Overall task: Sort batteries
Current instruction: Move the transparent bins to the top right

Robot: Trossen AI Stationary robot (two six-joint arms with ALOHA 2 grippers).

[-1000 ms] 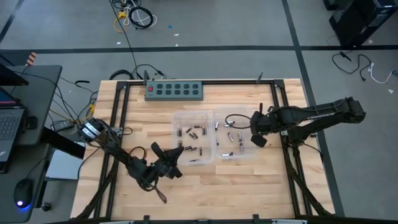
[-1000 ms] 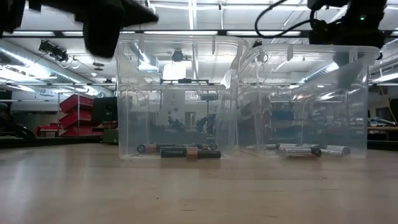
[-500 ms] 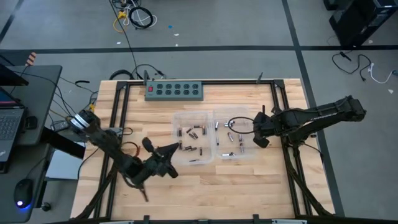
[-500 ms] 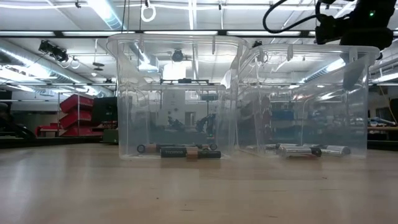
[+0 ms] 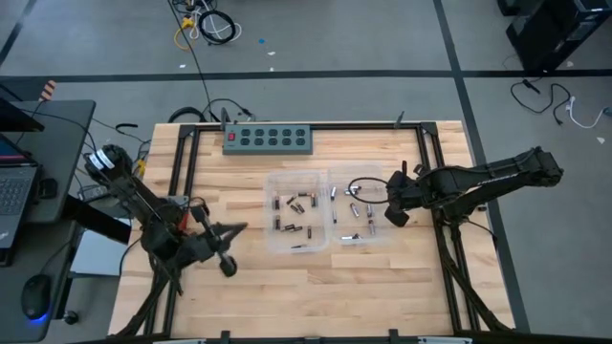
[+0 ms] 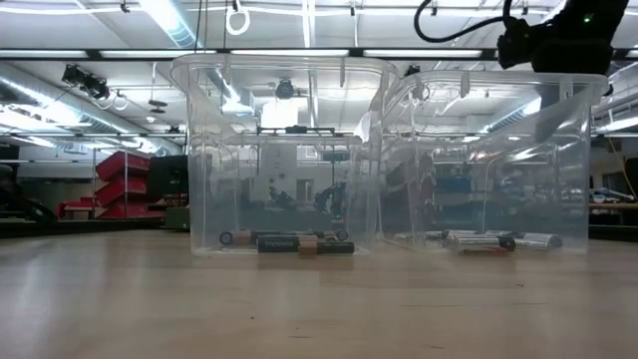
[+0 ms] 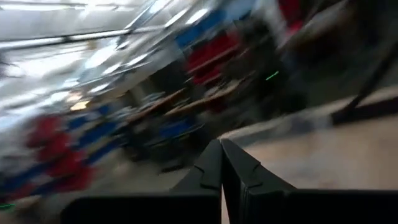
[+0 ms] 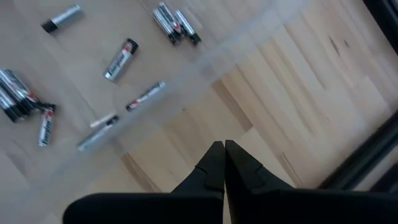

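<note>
Clenched and empty, my right claw [image 5: 395, 212] hangs just beside the right bin [image 5: 381, 239] of batteries [image 8: 120, 60]; my left claw [image 5: 225, 264], likewise clenched, sits well left of it over the desk [image 5: 382, 287].

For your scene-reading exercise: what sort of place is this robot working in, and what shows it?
Probably a workshop or robotics lab: a wooden table on a black frame, loose cables on the grey floor, and strip-lit storage shelving with red bins behind.

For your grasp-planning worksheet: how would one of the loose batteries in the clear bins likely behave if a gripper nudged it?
The batteries are small smooth cylinders lying on their sides, so one would probably roll. They look rigid and metallic, so likely stiff and slippery. The right bin walls should stop it.
</note>
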